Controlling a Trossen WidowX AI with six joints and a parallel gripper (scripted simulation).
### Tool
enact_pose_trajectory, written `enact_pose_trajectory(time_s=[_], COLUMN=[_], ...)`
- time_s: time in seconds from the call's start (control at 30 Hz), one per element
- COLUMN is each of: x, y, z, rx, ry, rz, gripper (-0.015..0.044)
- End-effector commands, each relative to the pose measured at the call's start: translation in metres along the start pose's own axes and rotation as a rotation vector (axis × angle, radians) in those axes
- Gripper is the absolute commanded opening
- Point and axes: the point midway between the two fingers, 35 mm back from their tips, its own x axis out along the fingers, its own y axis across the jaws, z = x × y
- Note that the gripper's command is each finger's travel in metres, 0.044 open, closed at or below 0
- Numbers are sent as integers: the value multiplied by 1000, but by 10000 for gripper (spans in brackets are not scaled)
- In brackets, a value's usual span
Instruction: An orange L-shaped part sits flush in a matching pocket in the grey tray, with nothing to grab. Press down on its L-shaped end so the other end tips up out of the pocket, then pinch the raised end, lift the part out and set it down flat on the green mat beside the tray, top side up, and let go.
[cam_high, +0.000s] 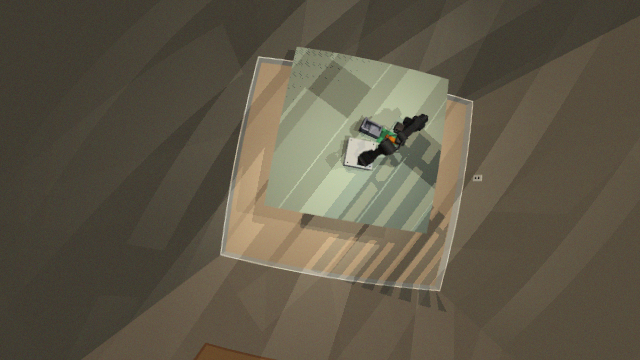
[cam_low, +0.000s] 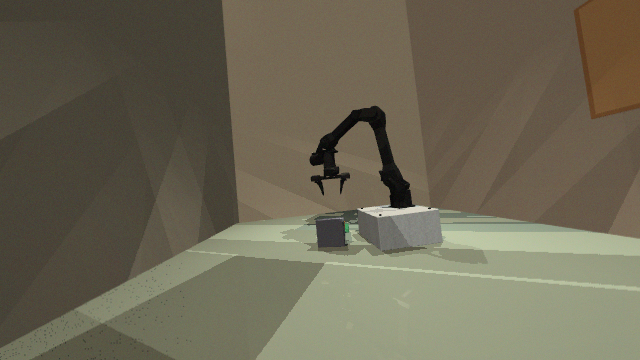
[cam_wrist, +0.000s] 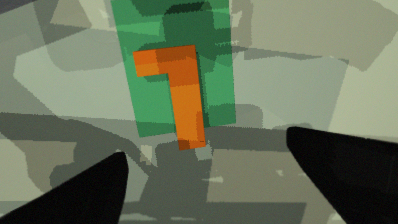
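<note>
Orange L-shaped part (cam_wrist: 182, 92) lies flat on the green mat (cam_wrist: 150, 107), and it is out of my grasp: my fingers stand spread wide with nothing between them, one dark tip at each lower corner of the wrist view and the part's long stem running toward the gap between them. That stem overhangs the mat's near edge a little, while the short foot of the L sits further from me, well inside the mat. I judge it top side up, since one broad even face shows and no side wall catches light, though I cannot be sure of it from this angle

From the side, my gripper (cam_low: 330, 187) hangs well above the grey tray (cam_low: 331, 231), pointing straight down, clear of everything. I take that height as the reason the part looks small below me; the wide spread keeps my tips from snagging it. Only a sliver of the mat shows just beside the tray, between it and the pale base block (cam_low: 400, 226) my arm stands on

Judging by how things lie, the placing is done; only a slight overhang could count against it
</note>
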Motion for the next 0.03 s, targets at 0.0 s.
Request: enact_pose_trajectory(time_s=[0.0], x=[1], y=[0], z=[0], rx=[0], ry=[-1], rz=[1], gripper=[400])
